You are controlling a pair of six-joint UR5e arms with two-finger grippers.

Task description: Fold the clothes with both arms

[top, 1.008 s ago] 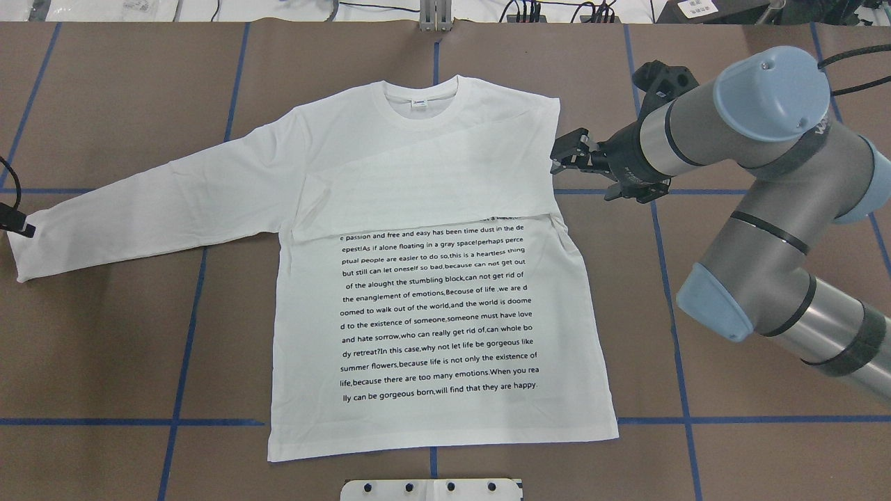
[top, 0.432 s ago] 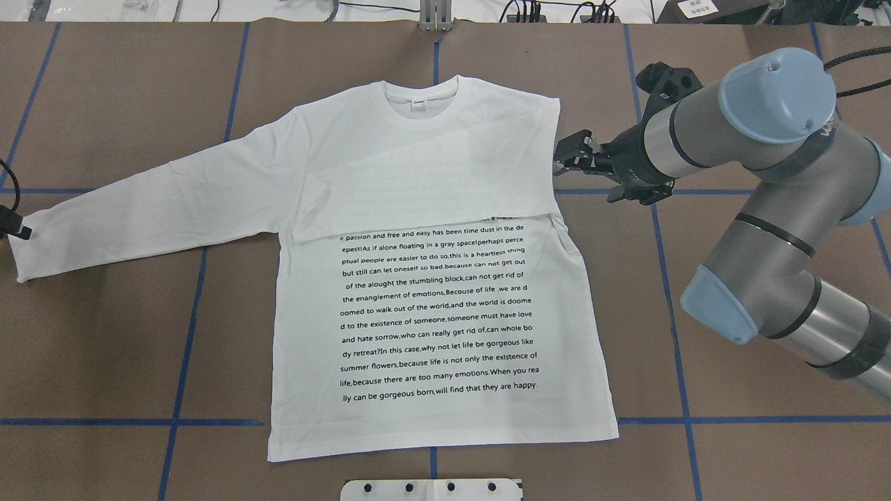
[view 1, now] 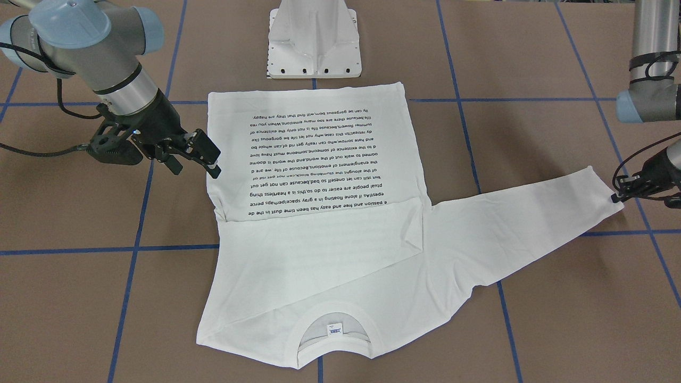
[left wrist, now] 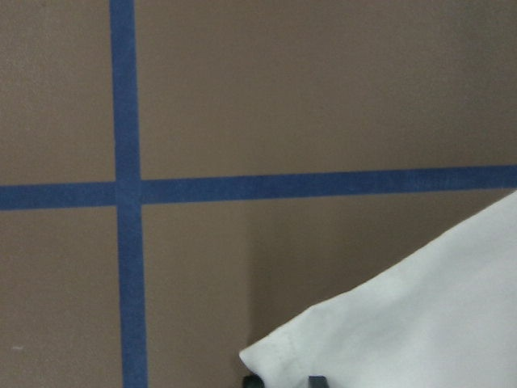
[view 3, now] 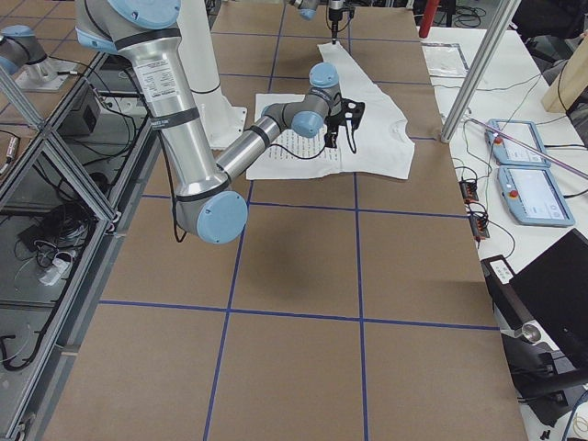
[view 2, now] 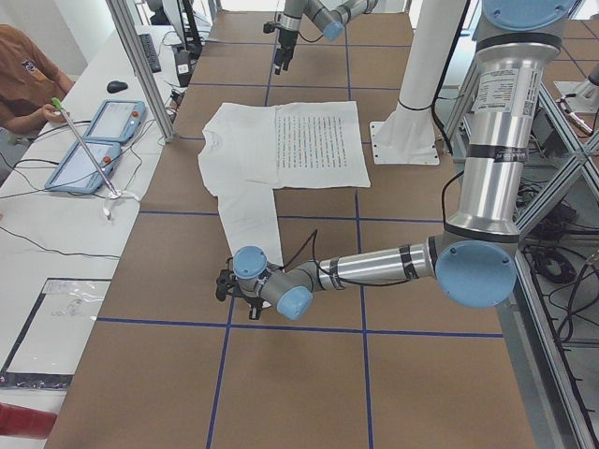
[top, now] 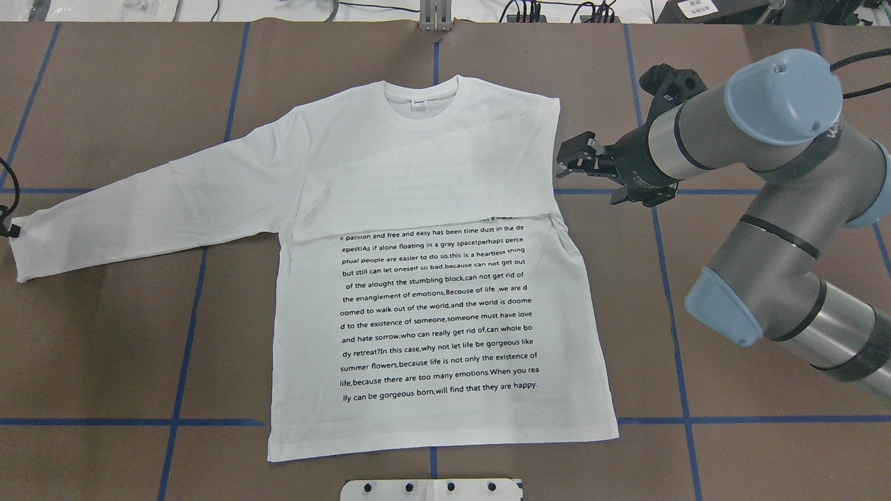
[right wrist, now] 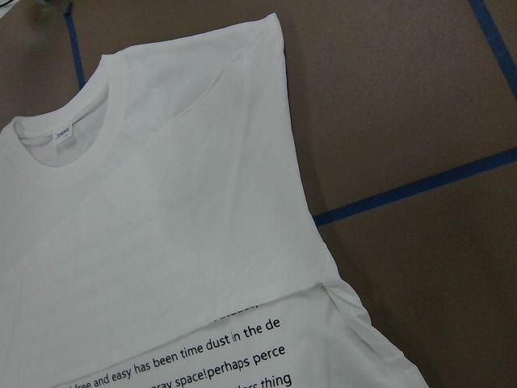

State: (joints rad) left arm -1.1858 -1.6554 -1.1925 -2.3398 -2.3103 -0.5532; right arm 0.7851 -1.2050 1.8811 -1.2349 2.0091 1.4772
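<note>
The white long-sleeved T-shirt (top: 431, 174) lies flat with its black text block (top: 438, 313) up and its neck label (top: 419, 103) showing. One sleeve is folded across the chest. The other sleeve (view 1: 511, 229) lies stretched out toward my left arm. My right gripper (top: 567, 158) is open and empty, just off the shirt's shoulder edge and apart from it; it also shows in the front view (view 1: 210, 159). My left gripper (view 1: 616, 199) is at the stretched sleeve's cuff. The left wrist view shows the cuff corner (left wrist: 275, 356) at its fingertips (left wrist: 317, 378); I cannot tell if they pinch it.
Blue tape lines (top: 188, 306) grid the brown table. The white pedestal base (view 1: 314, 37) stands by the shirt's hem. Tablets (view 2: 98, 140) and a seated person (view 2: 23, 75) are on the side table beyond the far edge.
My left gripper has closed further at the cuff by the overhead view's left edge. My right gripper has stayed beside the shirt's shoulder. The shirt lies as before.
</note>
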